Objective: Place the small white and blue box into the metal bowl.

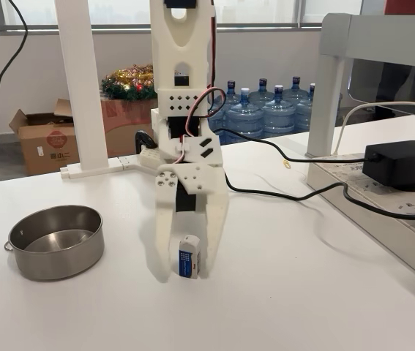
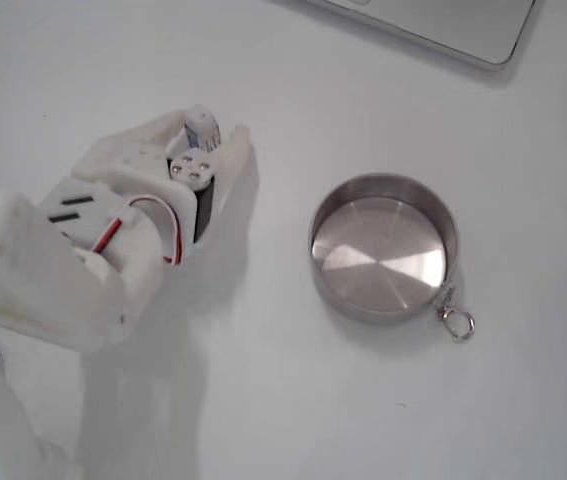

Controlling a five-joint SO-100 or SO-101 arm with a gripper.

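The small white and blue box (image 1: pixel 189 256) stands upright on the white table, its blue panel facing the camera. My gripper (image 1: pixel 189 271) reaches at a slant over it, one white finger pressed against each side, so it is shut on the box. From above, the box (image 2: pixel 203 124) peeks out between the fingertips of the gripper (image 2: pixel 206 130). The metal bowl (image 1: pixel 57 262) sits empty to the left of the box in a fixed view. In the top-down fixed view the bowl (image 2: pixel 383 250) lies to the right, its ring handle pointing toward the lower right.
A black power adapter (image 1: pixel 401 162) rests on a raised white shelf at the right, and black cables (image 1: pixel 280 196) trail across the table behind the arm. A white post (image 1: pixel 83 88) stands at the back left. A grey flat device (image 2: pixel 443 25) lies at the table's top edge.
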